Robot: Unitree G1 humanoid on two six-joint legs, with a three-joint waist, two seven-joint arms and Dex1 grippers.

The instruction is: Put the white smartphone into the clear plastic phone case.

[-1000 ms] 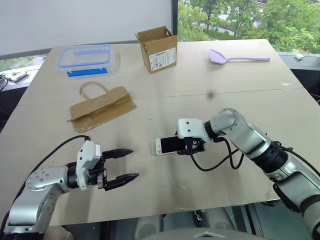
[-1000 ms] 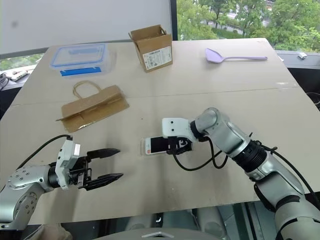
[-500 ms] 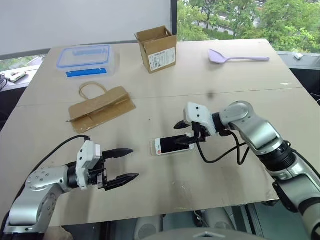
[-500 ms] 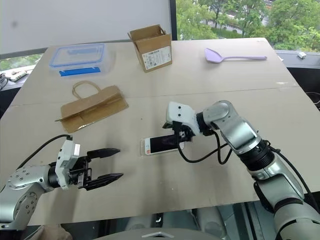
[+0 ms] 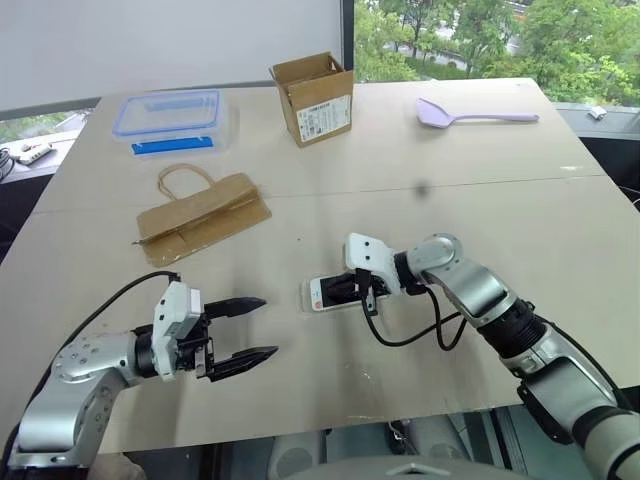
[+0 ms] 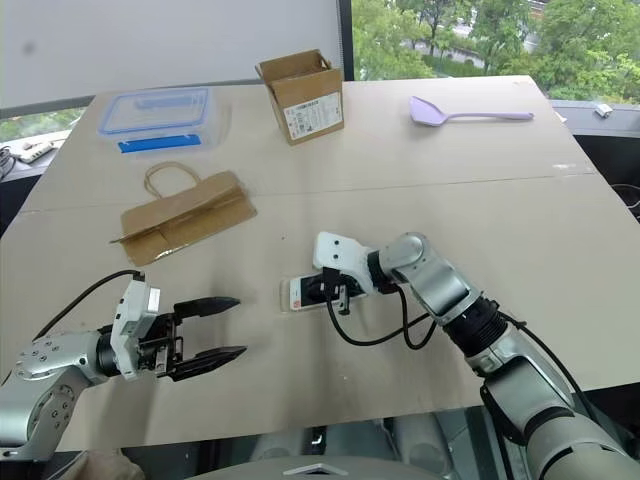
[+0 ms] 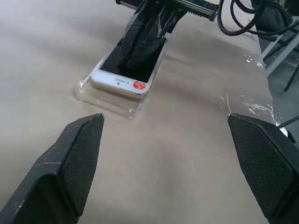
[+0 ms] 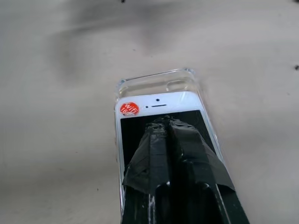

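Whereas half a second ago the right tool [image 8: 169, 122] hung spread above the white smartphone [image 7: 125, 78], it now has its fingers pressed together, tips resting on the black screen. The smartphone lies in the clear plastic phone case [image 8: 156, 80] on the table [image 5: 480, 200], its end short of the case's end wall. Nearby, the left tool [image 5: 252, 326] hovers spread.

1. The left gripper [image 5: 246, 328], two black fingers on a silver arm, hovers low over the near left, its fingers spread wide apart and pointing right.
2. The right gripper [image 8: 167, 125], on a bent silver arm, points left and downward, its black taped fingers pressed together.
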